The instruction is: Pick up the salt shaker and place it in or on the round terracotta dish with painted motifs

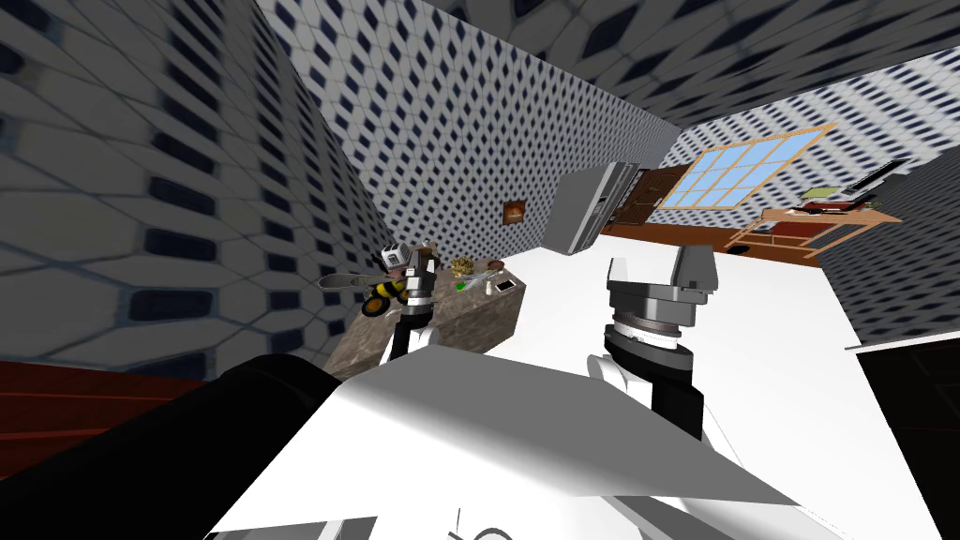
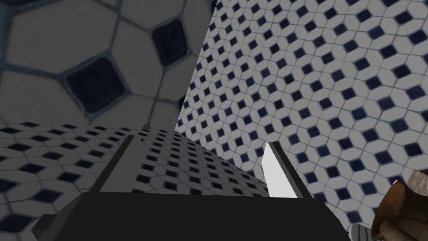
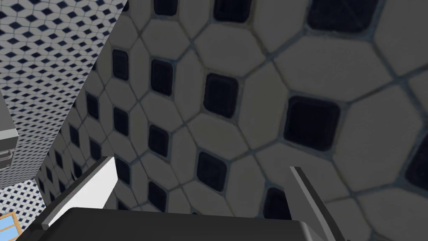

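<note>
Left gripper (image 2: pixel 200 140): being held up over the near end of a mottled brown-grey counter (image 1: pixel 469 328), its two fingers (image 2: pixel 121 167) standing about a third of the wrist view's width apart, open and gripping nothing. Right gripper (image 3: pixel 201 163): also being held up, to the right of the counter above a white flat surface (image 1: pixel 769 356), its blades spreading wide with nothing between them. Salt shaker (image 1: pixel 488 291): showing as a small pale upright item on the counter's far half, sitting just beside a flat black rectangular item (image 1: pixel 506 285) and well apart from both grippers; too small for finer detail. Round dish (image 1: pixel 494 266): lying as a reddish-brown disc near the counter's far edge, just beyond the shaker; any painted motifs are too small to make out. Other counter stock: a toaster-like grey box (image 1: pixel 392 255), a yellow-and-black item (image 1: pixel 380 296) and a pale flat item (image 1: pixel 339 279) sitting at the counter's left side, with a leafy clump (image 1: pixel 461 265) lying between them and the dish. Background: a grey refrigerator (image 1: pixel 591 208), a wooden door (image 1: pixel 647 199) and a window (image 1: pixel 741 171) standing along the far wall.
</note>
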Tool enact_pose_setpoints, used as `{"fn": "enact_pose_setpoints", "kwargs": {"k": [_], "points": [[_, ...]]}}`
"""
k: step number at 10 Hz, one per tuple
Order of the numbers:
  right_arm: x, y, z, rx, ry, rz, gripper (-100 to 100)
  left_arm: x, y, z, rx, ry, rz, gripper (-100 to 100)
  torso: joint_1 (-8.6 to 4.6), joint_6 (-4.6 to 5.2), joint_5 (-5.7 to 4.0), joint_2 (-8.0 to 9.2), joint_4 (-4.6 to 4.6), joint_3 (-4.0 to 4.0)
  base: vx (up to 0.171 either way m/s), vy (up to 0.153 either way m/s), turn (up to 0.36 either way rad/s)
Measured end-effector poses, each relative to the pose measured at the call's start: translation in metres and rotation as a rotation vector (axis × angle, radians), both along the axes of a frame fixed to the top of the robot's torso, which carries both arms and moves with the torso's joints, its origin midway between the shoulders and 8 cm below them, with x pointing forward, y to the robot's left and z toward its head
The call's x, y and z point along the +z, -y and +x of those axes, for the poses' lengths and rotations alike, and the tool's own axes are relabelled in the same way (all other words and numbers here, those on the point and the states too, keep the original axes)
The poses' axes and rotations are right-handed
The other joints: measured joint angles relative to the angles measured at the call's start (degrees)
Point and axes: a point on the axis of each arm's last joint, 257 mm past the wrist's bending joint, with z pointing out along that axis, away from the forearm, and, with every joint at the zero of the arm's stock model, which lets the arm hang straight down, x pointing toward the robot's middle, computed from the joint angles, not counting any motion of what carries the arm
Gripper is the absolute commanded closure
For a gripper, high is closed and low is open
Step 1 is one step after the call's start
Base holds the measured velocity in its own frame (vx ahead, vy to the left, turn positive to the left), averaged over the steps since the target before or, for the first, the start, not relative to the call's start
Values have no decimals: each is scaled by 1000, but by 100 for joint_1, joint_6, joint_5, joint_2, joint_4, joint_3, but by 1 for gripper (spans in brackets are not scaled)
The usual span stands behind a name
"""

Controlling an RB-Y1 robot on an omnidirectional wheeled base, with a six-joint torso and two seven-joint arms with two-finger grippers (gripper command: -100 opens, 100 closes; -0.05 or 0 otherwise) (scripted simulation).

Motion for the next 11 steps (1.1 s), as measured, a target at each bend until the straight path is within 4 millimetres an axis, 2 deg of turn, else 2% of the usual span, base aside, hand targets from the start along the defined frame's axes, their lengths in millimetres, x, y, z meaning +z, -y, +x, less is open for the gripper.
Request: {"fn": "enact_pose_setpoints", "kwargs": {"k": [4, 11], "points": [[0, 0, 0, 0, 0, 0, 0, -20, 8, 11, -2, -58, 112, -100, -5, 0, -1, 11, 2, 6, -35, -20, 1], [0, 0, 0, 0, 0, 0, 0, -95, 12, 36, 51, -226, 380, -100, -18, 0, -4, 24, 6, 14, -66, -44, 8]]}}
